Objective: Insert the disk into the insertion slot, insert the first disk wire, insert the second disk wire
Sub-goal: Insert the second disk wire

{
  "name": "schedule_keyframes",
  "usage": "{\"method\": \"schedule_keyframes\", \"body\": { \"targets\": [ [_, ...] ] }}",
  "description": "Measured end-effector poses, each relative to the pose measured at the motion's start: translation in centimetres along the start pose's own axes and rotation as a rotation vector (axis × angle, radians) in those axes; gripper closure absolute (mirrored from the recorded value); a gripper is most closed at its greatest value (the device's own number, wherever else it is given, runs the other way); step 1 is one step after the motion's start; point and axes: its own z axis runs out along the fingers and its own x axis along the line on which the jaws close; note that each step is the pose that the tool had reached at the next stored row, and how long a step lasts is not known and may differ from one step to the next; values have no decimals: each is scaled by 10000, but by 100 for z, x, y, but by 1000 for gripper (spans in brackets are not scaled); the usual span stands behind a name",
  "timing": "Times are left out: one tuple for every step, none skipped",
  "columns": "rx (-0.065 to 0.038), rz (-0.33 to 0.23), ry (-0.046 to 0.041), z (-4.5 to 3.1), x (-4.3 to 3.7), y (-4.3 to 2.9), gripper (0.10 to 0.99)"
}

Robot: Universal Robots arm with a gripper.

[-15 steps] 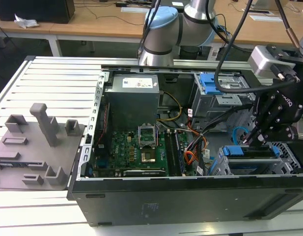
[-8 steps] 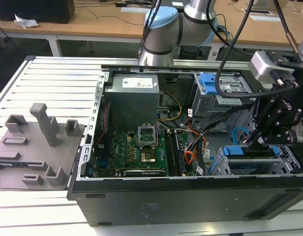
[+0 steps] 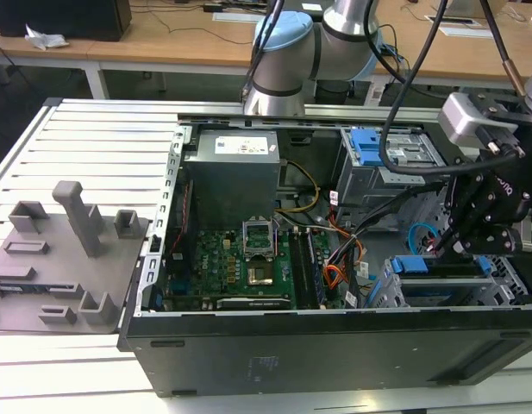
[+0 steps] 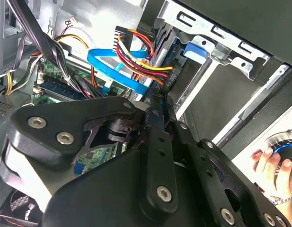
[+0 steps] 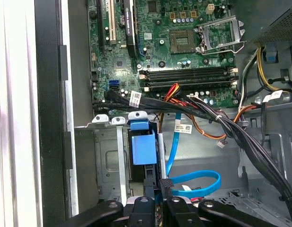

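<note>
Lower right of the exterior view, the disk (image 3: 438, 278) sits in the insertion slot (image 3: 395, 297). Directly above, the pincer (image 3: 460, 250) is clenched on a flat blue wire (image 5: 195, 184) beside the blue carrier tab (image 5: 143, 149).

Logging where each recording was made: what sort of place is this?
Probably a robotics lab or workshop: an opened computer case sits on a slatted metal table, wooden desks stand behind, and grey fixture blocks lie beside it.
</note>
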Motion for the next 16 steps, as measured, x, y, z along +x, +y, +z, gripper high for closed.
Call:
{"method": "schedule_keyframes", "body": {
  "targets": [
    [-1, 0, -5, 6, 0, -1, 922],
    [-1, -2, -4, 13, 0, -2, 922],
    [-1, -2, -6, 15, 0, -2, 922],
    [-2, -3, -10, 17, 0, -3, 922],
    [-2, -4, -19, 28, 3, -4, 922],
    [-2, -5, -24, 38, 8, -6, 922],
    [-2, -5, -25, 42, 9, -6, 922],
    [-2, -5, -24, 46, 10, -7, 922],
    [-3, -4, -21, 49, 10, -6, 922],
    [-3, -4, -25, 51, 11, -7, 922],
    [-3, -4, -30, 54, 10, -7, 914],
    [-3, -4, -30, 54, 10, -7, 847],
    [-3, -4, -32, 26, 11, -4, 847],
    [-3, -4, -27, -13, 12, -1, 847],
    [-3, -4, -29, -57, 12, 3, 847],
    [-3, -4, -28, -83, 12, 5, 847]
  ]
}}
